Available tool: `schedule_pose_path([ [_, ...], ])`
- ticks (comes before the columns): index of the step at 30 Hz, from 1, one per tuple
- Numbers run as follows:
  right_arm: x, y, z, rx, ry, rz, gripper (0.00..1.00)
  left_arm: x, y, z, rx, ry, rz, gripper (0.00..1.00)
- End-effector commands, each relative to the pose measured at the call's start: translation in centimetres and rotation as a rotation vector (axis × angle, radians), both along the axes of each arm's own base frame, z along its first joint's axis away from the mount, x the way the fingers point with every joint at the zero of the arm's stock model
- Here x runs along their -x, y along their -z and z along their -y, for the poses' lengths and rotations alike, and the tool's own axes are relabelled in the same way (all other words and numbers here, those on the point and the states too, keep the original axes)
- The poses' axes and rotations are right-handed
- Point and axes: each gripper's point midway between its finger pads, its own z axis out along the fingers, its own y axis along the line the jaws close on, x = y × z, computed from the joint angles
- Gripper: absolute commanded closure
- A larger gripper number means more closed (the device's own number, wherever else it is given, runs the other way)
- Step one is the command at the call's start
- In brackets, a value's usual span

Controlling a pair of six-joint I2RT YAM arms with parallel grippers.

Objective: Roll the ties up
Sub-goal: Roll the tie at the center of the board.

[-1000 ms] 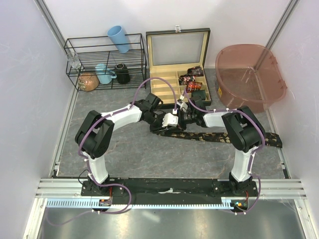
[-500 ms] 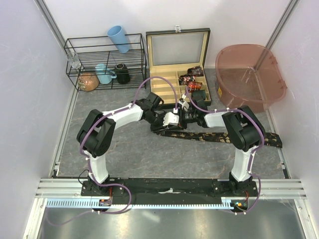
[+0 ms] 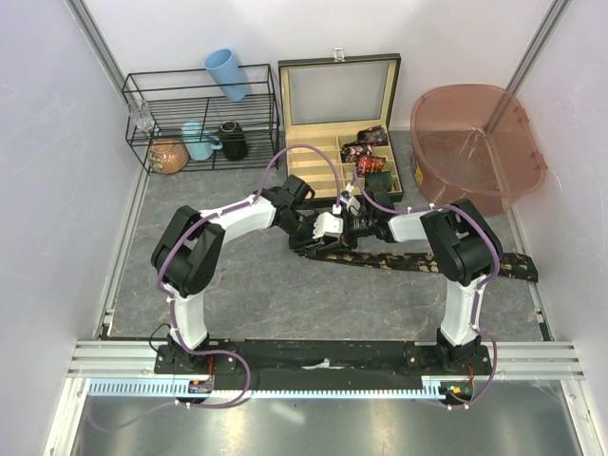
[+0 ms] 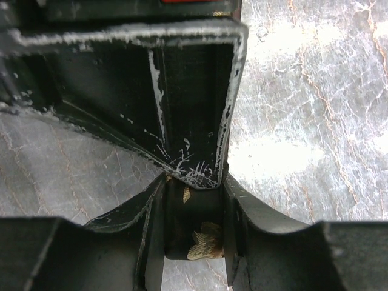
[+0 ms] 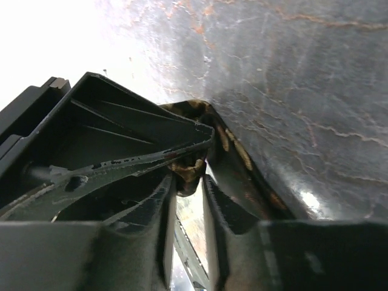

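Note:
A dark tie with tan prints (image 3: 427, 261) lies as a long flat strip across the table, from the middle to the right edge. My left gripper (image 3: 328, 228) and right gripper (image 3: 353, 223) meet tip to tip over its left end. In the left wrist view my left gripper (image 4: 194, 206) is shut on a fold of the tie (image 4: 203, 245), with the right gripper's scratched finger just above. In the right wrist view my right gripper (image 5: 189, 179) pinches the tie's end (image 5: 233, 145) at its tips. Rolled ties (image 3: 366, 149) sit in the box's compartments.
An open wooden tie box (image 3: 313, 161) stands just behind the grippers. A wire rack (image 3: 199, 119) with a black mug (image 3: 233, 141) and cups is at the back left. A pink tub (image 3: 475, 142) is at the back right.
Both grippers have stayed almost in place with the tie's end. The left arm's elbow has moved a little to the right. The strip has not moved.

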Motion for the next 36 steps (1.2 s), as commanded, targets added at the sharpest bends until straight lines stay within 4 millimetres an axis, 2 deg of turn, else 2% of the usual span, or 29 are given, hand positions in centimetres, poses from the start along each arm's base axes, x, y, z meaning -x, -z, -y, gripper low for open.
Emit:
schedule_pose_path([
  [1, -0.4, 0.1, 0.1, 0.017, -0.037, 0.034, 0.73, -0.6, -0.6, 0.9, 0.015, -0.012, -0.003, 0.57],
  [4, -0.5, 0.1, 0.1, 0.021, -0.037, 0.038, 0.81, -0.6, -0.7, 0.9, 0.017, -0.005, 0.0, 0.57],
  [5, -0.4, 0.2, 0.1, 0.024, -0.035, 0.037, 0.91, -0.5, -0.7, 0.9, 0.015, -0.005, -0.003, 0.57],
  [7, -0.4, 0.2, 0.2, 0.026, -0.037, 0.043, 1.0, -0.5, -0.5, 0.7, 0.01, -0.01, -0.004, 0.52],
  [10, -0.1, 0.7, 0.7, 0.053, -0.037, 0.035, 1.0, -0.9, -0.7, 0.0, 0.002, -0.026, 0.005, 0.42],
  [12, -0.1, 1.2, 1.2, 0.09, -0.042, 0.054, 1.0, -1.6, -1.3, -1.0, 0.02, -0.052, 0.01, 0.34],
  [15, 0.3, 2.0, 1.8, 0.142, -0.055, 0.045, 1.0, -2.4, -2.3, -2.3, 0.059, -0.078, 0.015, 0.27],
  [19, 0.4, 3.8, 2.8, 0.224, -0.045, 0.018, 1.0, -2.0, -2.3, -3.2, 0.064, -0.042, 0.042, 0.25],
  [21, 0.2, 4.1, 2.9, 0.241, -0.045, 0.02, 1.0, -1.6, -2.4, -3.2, 0.073, -0.028, 0.041, 0.24],
  [28, 0.0, 5.0, 3.4, 0.291, -0.035, 0.003, 1.0, -1.4, -2.0, -1.9, 0.088, 0.014, 0.055, 0.23],
  [31, -0.1, 4.5, 3.1, 0.272, -0.042, 0.008, 1.0, -1.2, -1.4, -1.5, 0.062, 0.045, 0.074, 0.25],
  [32, -0.2, 4.2, 3.0, 0.264, -0.044, 0.015, 1.0, -1.1, -0.8, -1.5, 0.042, 0.049, 0.073, 0.26],
  [36, -0.4, 3.7, 2.9, 0.26, -0.042, 0.027, 1.0, -0.7, -0.1, -1.8, 0.006, 0.061, 0.053, 0.44],
])
